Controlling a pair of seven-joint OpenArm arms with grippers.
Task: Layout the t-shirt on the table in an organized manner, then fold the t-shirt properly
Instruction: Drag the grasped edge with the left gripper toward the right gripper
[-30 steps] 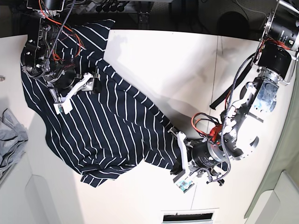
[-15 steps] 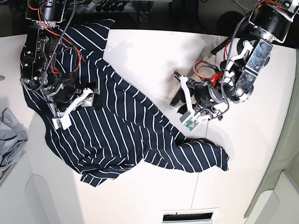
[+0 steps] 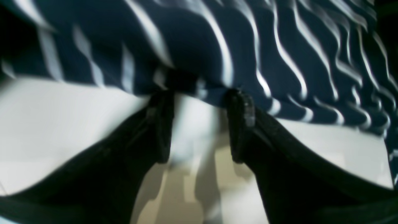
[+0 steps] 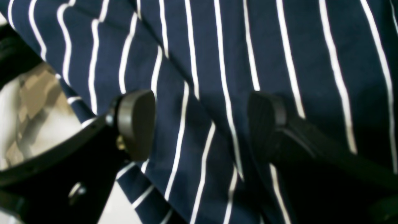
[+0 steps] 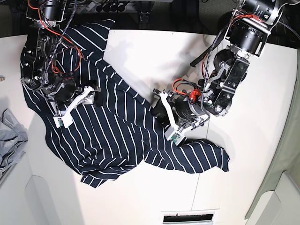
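The navy t-shirt (image 5: 112, 131) with thin white stripes lies crumpled diagonally across the white table (image 5: 154, 56), with one corner spread out at the lower right. My left gripper (image 5: 158, 111) is open at the shirt's middle right edge. In the left wrist view, the left gripper (image 3: 200, 102) has its fingertips (image 3: 239, 102) touching the blurred shirt edge (image 3: 248, 46), with bare table between them. My right gripper (image 5: 93, 96) hovers open over the shirt's upper left part. In the right wrist view, the right gripper (image 4: 202, 118) shows striped fabric (image 4: 217, 46) between its pads (image 4: 136, 121).
A plain grey cloth (image 5: 9, 136) lies at the left edge. A pale grey-green panel (image 5: 286, 154) runs along the right. A dark vent slot (image 5: 185, 218) sits at the front edge. Dark equipment (image 5: 140, 14) lines the back.
My left gripper let go of the shirt's lower right corner, came down, then swung left to the shirt's middle edge. The released corner now lies spread out. My right arm barely moved.
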